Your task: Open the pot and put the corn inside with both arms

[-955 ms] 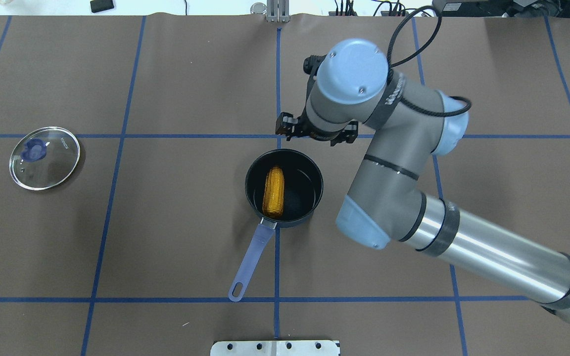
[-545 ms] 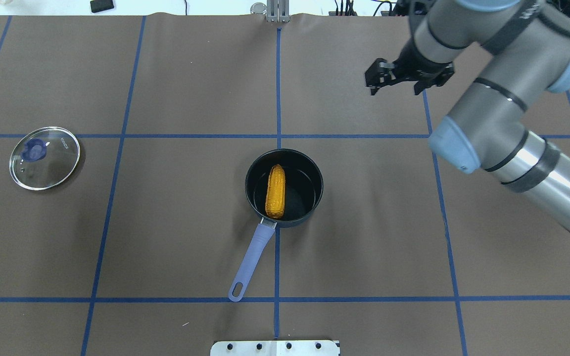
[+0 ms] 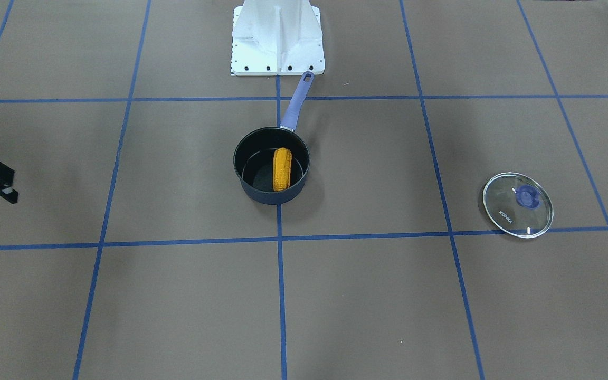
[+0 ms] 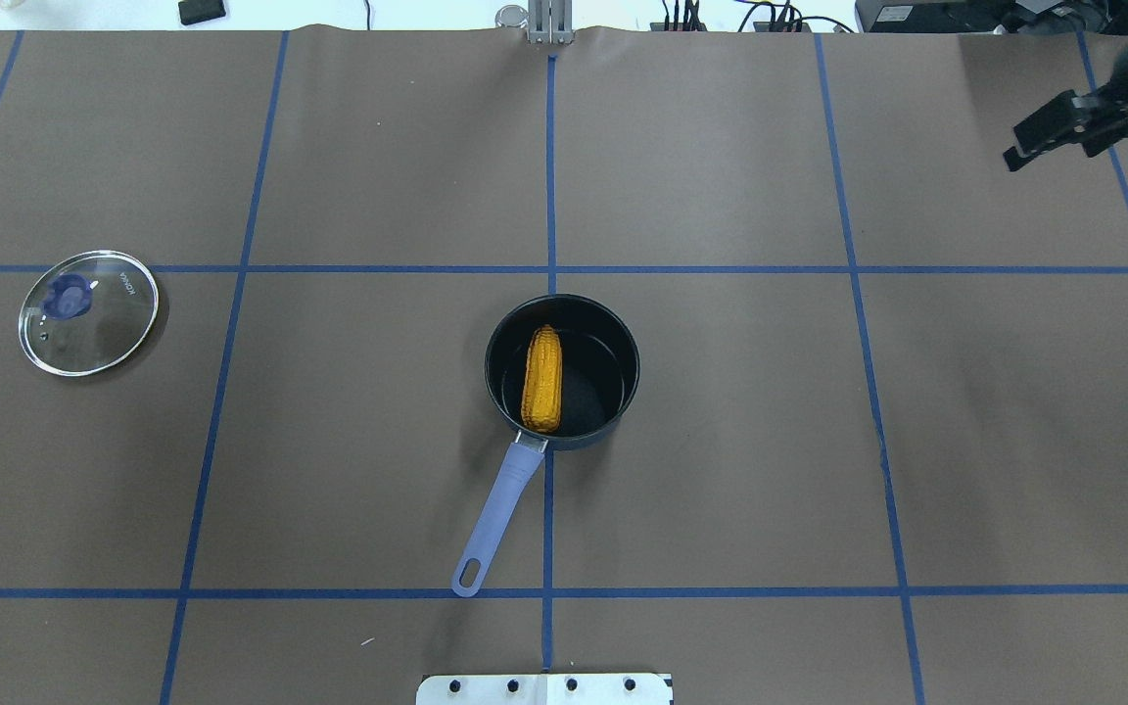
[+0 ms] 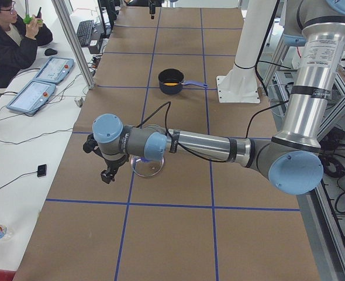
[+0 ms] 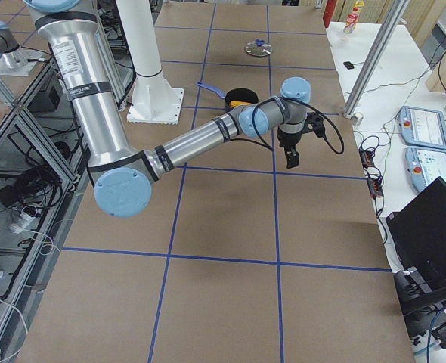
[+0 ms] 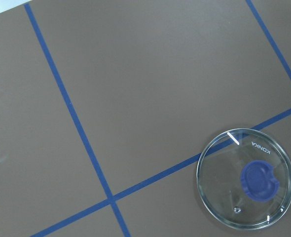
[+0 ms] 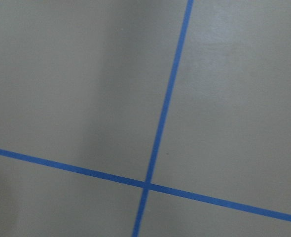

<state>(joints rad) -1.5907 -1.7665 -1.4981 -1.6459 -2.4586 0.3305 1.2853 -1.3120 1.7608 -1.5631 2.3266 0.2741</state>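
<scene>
The dark pot (image 4: 613, 338) stands open at the table's middle, its lavender handle (image 4: 500, 509) pointing toward my base. The orange-yellow corn (image 4: 542, 379) lies inside it, also in the front view (image 3: 282, 169). The glass lid (image 4: 88, 312) with its purple knob lies flat far to the left, and shows in the left wrist view (image 7: 245, 183). My right gripper (image 4: 1056, 155) is open and empty at the far right edge, well away from the pot. My left gripper (image 5: 105, 170) hangs beside the lid (image 5: 146, 167); it is open.
The white base stand (image 3: 277, 37) sits at the near table edge behind the pot handle. Blue tape lines grid the brown table cover. An operator (image 5: 9, 41) and tablets (image 5: 32, 96) are at a side desk.
My right arm has swung from just beyond the pot out to the far right edge of the table. The corn, pot and lid have not moved.
</scene>
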